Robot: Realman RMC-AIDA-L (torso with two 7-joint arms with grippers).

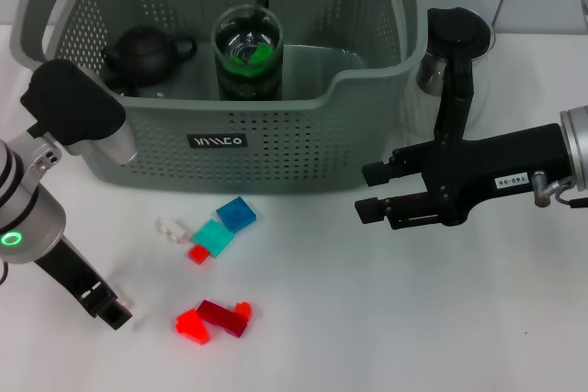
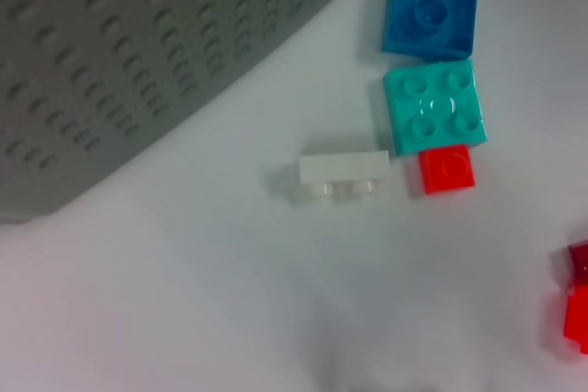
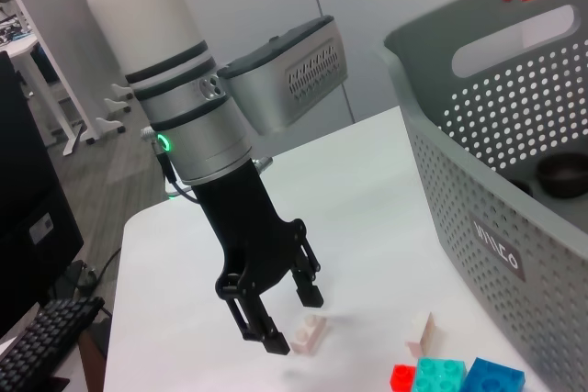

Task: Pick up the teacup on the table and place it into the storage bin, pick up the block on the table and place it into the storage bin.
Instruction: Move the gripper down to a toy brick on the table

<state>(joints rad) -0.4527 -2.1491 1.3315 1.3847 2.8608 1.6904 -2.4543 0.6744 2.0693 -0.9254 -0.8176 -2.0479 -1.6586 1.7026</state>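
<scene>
Both grippers empty, blocks lying on the table before the storage bin.
The storage bin [image 1: 276,149] sits at 12 o'clock, with a glass teacup [image 1: 246,54] upright inside beside a black teapot [image 1: 142,54]. Blue block [image 1: 236,214], teal block [image 1: 214,237] and white block [image 1: 171,228] lie at 7 o'clock. The left gripper [image 3: 287,317] hangs at 8 o'clock, fingers spread; the right gripper [image 1: 369,192] at 3 o'clock, fingers apart.

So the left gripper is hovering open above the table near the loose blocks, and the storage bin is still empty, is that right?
Not quite: the storage bin is not empty. The head view shows a dark teapot and a glass cup with something green inside it. The rest stands: the left gripper is open above the table near the loose blocks, as the right wrist view shows.
</scene>
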